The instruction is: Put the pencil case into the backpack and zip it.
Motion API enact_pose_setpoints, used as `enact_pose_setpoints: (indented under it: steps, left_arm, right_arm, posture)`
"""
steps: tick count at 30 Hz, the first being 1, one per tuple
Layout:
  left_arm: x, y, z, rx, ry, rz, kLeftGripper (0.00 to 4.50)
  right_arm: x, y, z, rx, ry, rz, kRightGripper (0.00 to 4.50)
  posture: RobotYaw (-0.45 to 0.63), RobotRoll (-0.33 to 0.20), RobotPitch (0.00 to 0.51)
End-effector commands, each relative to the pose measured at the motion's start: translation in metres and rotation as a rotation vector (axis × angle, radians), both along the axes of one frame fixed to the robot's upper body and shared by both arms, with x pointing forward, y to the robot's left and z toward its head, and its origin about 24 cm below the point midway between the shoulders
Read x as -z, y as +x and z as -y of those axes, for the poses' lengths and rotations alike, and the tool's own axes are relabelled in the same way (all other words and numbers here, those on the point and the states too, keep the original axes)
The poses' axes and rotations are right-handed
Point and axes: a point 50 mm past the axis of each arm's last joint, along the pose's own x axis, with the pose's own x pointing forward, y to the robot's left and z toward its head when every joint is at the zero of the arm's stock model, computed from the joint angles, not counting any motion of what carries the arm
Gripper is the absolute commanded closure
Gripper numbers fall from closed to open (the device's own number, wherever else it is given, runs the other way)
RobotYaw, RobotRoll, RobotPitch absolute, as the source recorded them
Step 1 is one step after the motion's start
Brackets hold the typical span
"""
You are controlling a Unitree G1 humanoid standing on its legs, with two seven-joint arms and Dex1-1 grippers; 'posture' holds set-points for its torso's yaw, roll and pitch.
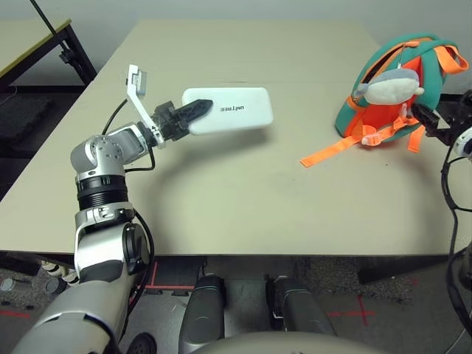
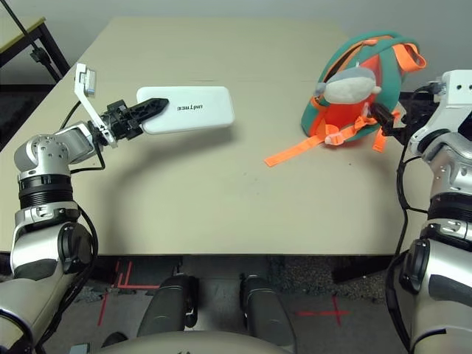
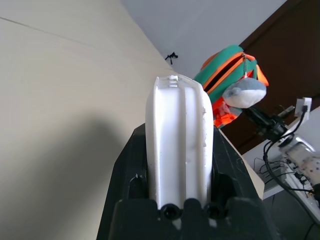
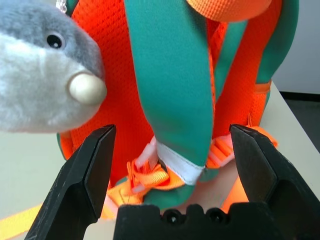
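Observation:
The white pencil case [image 1: 234, 110] hangs just above the table, casting a shadow below it. My left gripper [image 1: 198, 113] is shut on its near-left end; in the left wrist view the case [image 3: 177, 150] stands edge-on between the two black fingers. The teal and orange backpack [image 1: 402, 70] stands at the table's right side, with a grey-and-white plush toy [image 1: 389, 87] hanging on its front. My right gripper [image 2: 383, 116] is open beside the backpack's lower right. In the right wrist view its wide-spread fingers [image 4: 85, 175] face a teal strap [image 4: 172, 90] and orange webbing.
A loose orange strap [image 1: 332, 150] trails from the backpack onto the beige table [image 1: 221, 199]. Bare tabletop lies between the case and the backpack. Another table [image 1: 29, 40] stands at the far left. Black cables [image 1: 451, 184] hang by the right arm.

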Motion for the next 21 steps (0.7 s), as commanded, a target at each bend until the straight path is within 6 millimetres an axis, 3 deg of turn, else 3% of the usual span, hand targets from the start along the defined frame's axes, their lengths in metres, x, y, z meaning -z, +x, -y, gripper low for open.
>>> enact_pose_setpoints:
  steps: [1,12,15,21]
  left_arm:
    - [-0.0078,-0.0039,0.0007,0.008,-0.024,0.033,3.21]
    - [-0.0074,-0.0061,0.0047,0.013,-0.026,0.022,3.21]
    - [-0.0073,-0.0060,0.0045,0.010,-0.029,0.021,3.21]
    - [-0.0065,-0.0065,0.0066,0.016,-0.034,0.018,3.21]
  right_arm:
    - [0.0084,0.0049,-0.0005,0.016,-0.008,-0.019,0.00]
    - [0.0171,0.0112,-0.0003,0.061,0.017,-0.017,0.00]
    - [0.0163,0.0123,-0.0014,0.062,0.031,0.004,0.64]
    - [0.0168,0.0142,-0.0058,0.033,0.060,0.029,2.91]
  posture:
    - [0.11,0.000,0.080]
    - [0.13,0.000,0.089]
    - [0.13,0.000,0.087]
    - [0.14,0.000,0.082]
